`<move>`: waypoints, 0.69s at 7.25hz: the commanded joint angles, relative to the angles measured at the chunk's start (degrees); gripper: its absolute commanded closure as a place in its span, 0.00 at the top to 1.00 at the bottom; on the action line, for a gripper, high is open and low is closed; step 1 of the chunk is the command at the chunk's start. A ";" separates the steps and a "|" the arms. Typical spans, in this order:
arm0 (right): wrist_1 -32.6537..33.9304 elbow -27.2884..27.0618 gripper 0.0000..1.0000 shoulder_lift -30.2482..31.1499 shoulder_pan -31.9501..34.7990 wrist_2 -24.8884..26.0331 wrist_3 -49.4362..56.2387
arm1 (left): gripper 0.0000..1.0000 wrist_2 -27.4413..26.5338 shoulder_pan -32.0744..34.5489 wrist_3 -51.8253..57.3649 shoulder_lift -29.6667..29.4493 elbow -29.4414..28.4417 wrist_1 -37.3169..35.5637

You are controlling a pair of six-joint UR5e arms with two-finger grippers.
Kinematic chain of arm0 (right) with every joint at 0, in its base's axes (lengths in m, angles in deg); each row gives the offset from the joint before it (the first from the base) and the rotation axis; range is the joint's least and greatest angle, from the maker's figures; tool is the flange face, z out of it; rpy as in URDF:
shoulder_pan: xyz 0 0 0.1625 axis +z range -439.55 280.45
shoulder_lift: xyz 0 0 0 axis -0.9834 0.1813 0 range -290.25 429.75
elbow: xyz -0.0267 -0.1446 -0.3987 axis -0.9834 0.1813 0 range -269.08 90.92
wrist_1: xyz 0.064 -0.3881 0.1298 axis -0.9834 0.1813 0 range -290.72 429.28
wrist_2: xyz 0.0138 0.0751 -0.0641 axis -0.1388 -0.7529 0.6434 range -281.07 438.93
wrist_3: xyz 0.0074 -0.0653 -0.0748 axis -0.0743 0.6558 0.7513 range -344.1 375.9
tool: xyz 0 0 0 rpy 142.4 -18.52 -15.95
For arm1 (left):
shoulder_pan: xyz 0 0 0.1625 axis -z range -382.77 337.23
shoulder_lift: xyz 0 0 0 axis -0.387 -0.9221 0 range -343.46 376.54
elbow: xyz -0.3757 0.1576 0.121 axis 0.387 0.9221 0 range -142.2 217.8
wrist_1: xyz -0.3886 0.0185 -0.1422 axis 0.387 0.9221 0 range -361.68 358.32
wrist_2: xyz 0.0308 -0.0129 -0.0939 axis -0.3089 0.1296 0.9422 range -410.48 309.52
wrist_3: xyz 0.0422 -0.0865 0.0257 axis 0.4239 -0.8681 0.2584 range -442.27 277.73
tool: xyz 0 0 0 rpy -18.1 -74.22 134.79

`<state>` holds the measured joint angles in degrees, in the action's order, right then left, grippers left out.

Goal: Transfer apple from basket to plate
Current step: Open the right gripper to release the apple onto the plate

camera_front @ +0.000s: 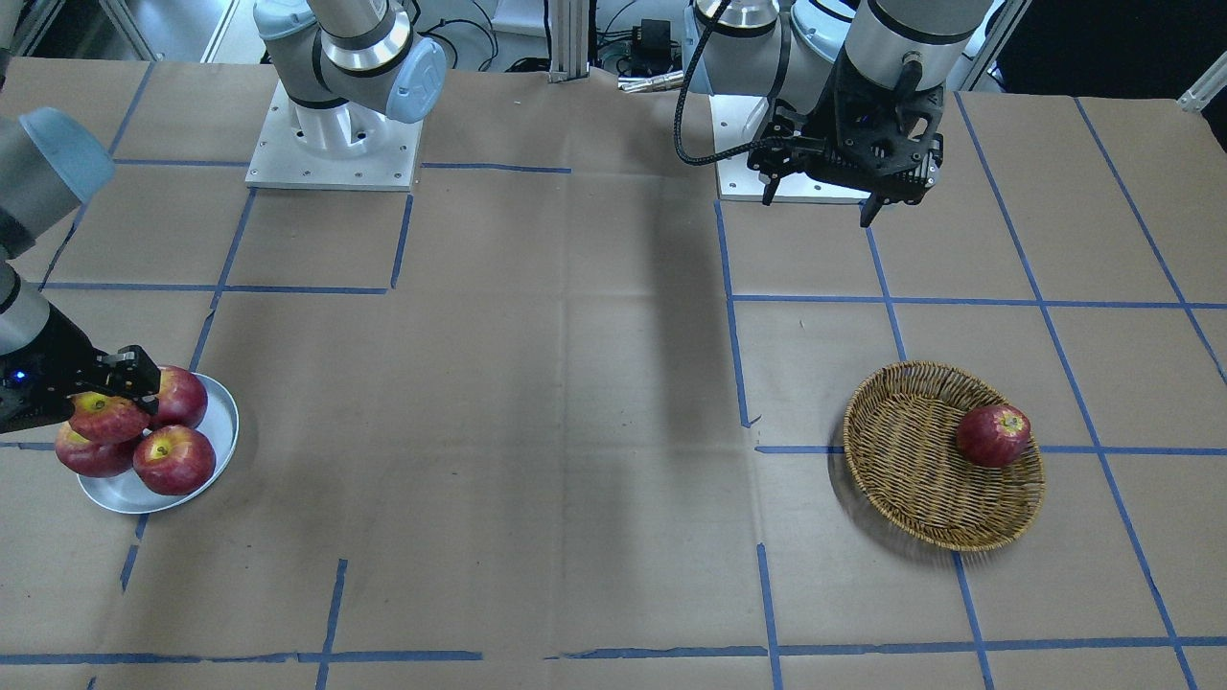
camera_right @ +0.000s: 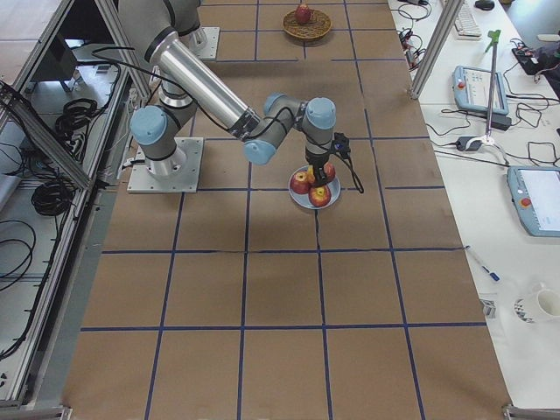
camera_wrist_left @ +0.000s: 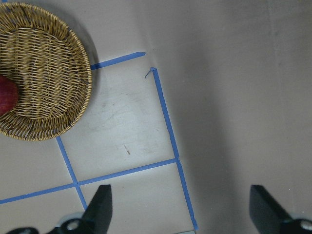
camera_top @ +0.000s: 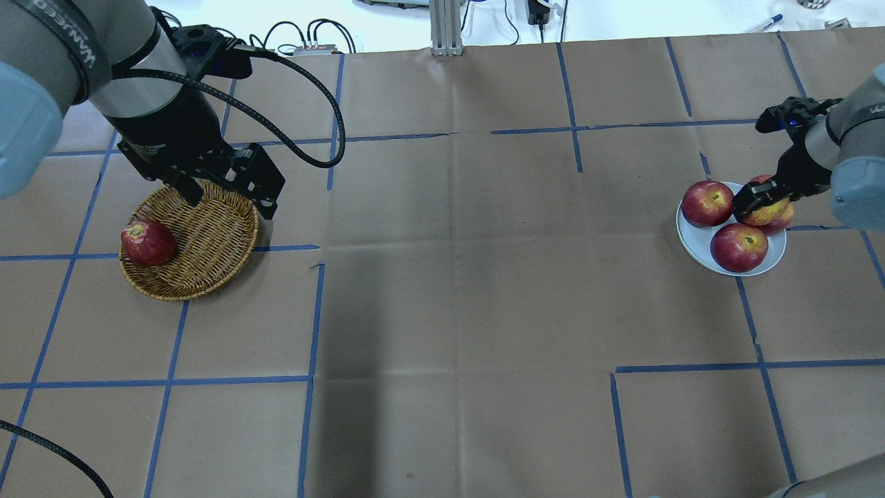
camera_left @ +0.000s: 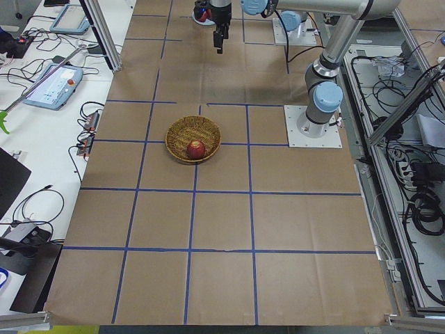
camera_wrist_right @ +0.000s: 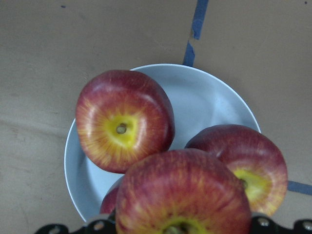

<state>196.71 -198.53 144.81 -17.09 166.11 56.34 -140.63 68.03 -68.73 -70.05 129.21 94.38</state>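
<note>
The pinkish-red streaky apple (camera_wrist_right: 183, 195), yellow-orange around its stem hollow, fills the bottom centre of the right wrist view. It is perched on top of three darker red apples (camera_wrist_right: 122, 122) and being released by the fingers of the right gripper (camera_top: 759, 202). That pile sits on the round pale-blue plate (camera_wrist_right: 204, 97), at the right edge of the overhead view. From these views I cannot tell whether the top fruit rests its weight on the others.

At the left of the overhead view, the round tan woven wicker basket (camera_top: 207, 235) holds a single deep-red apple (camera_top: 147, 242) against its left rim. The left gripper (camera_top: 229, 200) hangs above the basket's upper right rim with its jaws spread wide and holding nothing. Brown paper with blue tape lines (camera_front: 575, 383) covers the table.
</note>
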 commanded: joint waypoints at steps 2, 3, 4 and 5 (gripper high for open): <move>-5.91 4.58 1.00 4.90 0.91 -1.03 -1.67 | 0.99 -0.02 0.00 0.08 0.03 0.00 0.00; -11.18 7.21 1.00 6.58 2.82 -1.22 -4.73 | 0.99 -0.02 0.00 0.08 0.03 0.00 0.09; -16.72 10.46 1.00 8.34 5.89 -1.13 -8.50 | 0.99 -0.02 0.00 0.00 0.03 0.00 0.00; -22.95 12.84 1.00 10.79 8.70 -1.04 -13.33 | 0.99 -0.02 0.00 0.00 -0.06 0.00 0.00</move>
<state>181.18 -189.01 152.81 -11.82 165.02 48.36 -140.65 68.03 -68.70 -70.03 129.20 94.40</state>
